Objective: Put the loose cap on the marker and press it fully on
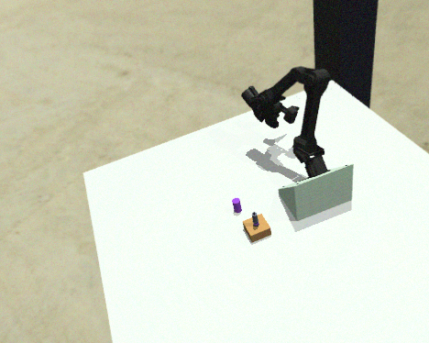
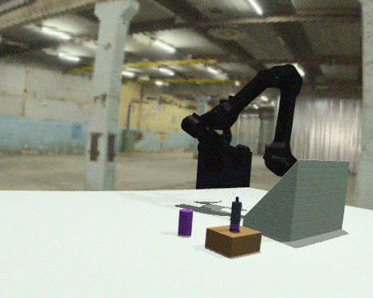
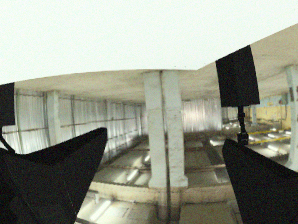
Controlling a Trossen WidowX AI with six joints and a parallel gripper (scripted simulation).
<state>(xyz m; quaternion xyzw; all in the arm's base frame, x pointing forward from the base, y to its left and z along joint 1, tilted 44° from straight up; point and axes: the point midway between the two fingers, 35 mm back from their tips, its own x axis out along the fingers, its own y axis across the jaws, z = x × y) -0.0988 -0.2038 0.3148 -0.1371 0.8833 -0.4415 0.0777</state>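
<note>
Purple cap [image 1: 236,205] [image 2: 185,222] is standing beside the wooden holder block [image 1: 257,228] [image 2: 233,241]; marker [image 1: 255,219] [image 2: 235,215] is rising uncapped from it. Gripper [image 3: 168,140], apparently empty, is hanging released, well apart from the block.

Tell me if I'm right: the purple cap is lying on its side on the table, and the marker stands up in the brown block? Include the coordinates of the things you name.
Not quite: the cap [image 1: 236,205] [image 2: 185,222] is standing upright on the table, as the exterior view shows. The marker [image 1: 255,218] [image 2: 235,213] does stand up in the brown block [image 1: 259,232] [image 2: 232,242].
</note>
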